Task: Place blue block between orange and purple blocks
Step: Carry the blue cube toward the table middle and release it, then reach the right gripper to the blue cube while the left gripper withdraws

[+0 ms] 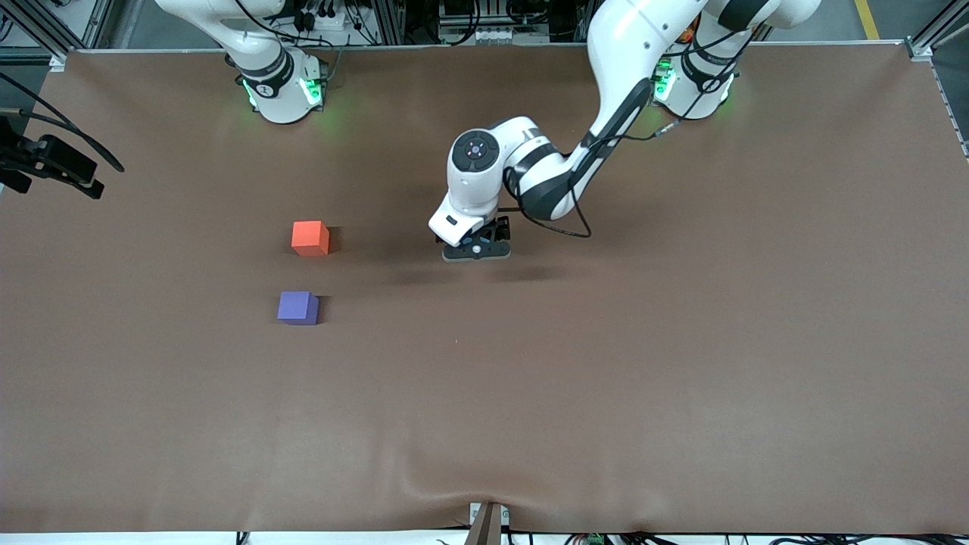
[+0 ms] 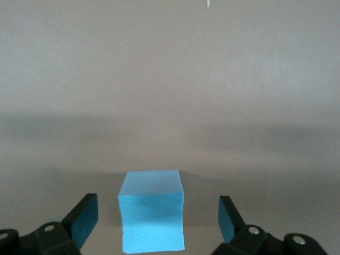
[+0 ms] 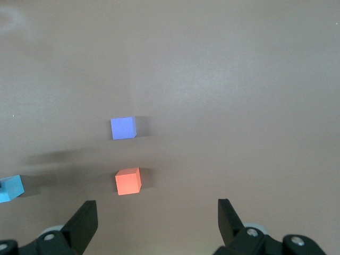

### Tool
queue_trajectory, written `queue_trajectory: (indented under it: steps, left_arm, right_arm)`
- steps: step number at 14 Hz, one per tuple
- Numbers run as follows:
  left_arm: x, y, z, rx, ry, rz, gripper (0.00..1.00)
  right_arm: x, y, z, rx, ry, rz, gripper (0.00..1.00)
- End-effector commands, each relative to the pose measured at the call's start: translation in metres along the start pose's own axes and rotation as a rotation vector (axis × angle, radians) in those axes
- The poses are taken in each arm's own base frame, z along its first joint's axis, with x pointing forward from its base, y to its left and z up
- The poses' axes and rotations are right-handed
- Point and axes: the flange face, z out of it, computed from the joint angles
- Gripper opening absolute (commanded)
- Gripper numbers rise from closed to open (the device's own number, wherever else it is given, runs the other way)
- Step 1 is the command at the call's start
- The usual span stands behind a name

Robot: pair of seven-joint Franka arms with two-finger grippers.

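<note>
The blue block (image 2: 151,212) rests on the brown table below the spread fingers of my left gripper (image 2: 156,210). In the front view the left gripper (image 1: 477,248) sits low over mid-table and hides the block. The orange block (image 1: 310,238) and the purple block (image 1: 297,308) stand toward the right arm's end, the purple one nearer the front camera, with a gap between them. My right gripper (image 3: 156,212) is open and empty, high over the table, looking down on the orange block (image 3: 128,181), the purple block (image 3: 123,128) and the blue block (image 3: 10,188).
My black right gripper (image 1: 53,163) juts over the table edge at the right arm's end. A small post (image 1: 488,522) stands at the front edge. The brown cloth (image 1: 606,378) is wrinkled near the front edge.
</note>
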Motion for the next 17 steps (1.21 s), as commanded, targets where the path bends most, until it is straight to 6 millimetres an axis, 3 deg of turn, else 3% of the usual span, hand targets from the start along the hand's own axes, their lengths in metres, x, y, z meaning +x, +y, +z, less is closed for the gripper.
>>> queue_trajectory:
  steps: [1, 4, 5, 7, 9, 13, 14, 17]
  left_arm:
    - [0.031, -0.026, -0.058, 0.026, 0.037, 0.048, 1.0]
    - [0.08, -0.076, -0.088, 0.052, 0.041, 0.051, 1.0]
    - [0.096, -0.096, -0.099, 0.063, 0.04, 0.065, 1.0]
    - [0.136, -0.151, -0.122, 0.086, 0.04, 0.086, 1.0]
    - [0.167, -0.207, -0.146, 0.109, 0.032, 0.111, 1.0]
    - [0.198, -0.309, -0.176, 0.17, -0.055, 0.159, 1.0]
    - [0.2, -0.33, -0.187, 0.181, -0.076, 0.165, 1.0]
    - [0.196, -0.375, -0.225, 0.196, -0.123, 0.145, 1.0]
  right_arm:
    - [0.001, -0.004, 0.001, 0.005, -0.012, -0.015, 1.0]
    - [0.007, -0.017, 0.01, 0.003, -0.022, -0.037, 1.0]
    - [0.015, -0.02, 0.025, -0.001, -0.047, -0.043, 1.0]
    - [0.023, -0.021, 0.037, -0.002, -0.061, -0.046, 1.0]
    - [0.037, -0.031, 0.068, -0.006, -0.11, -0.06, 1.0]
    - [0.047, -0.121, 0.106, 0.088, -0.117, -0.162, 1.0]
    - [0.055, -0.135, 0.131, 0.105, -0.127, -0.168, 1.0]
    - [0.063, -0.185, 0.17, 0.124, -0.114, -0.222, 1.0]
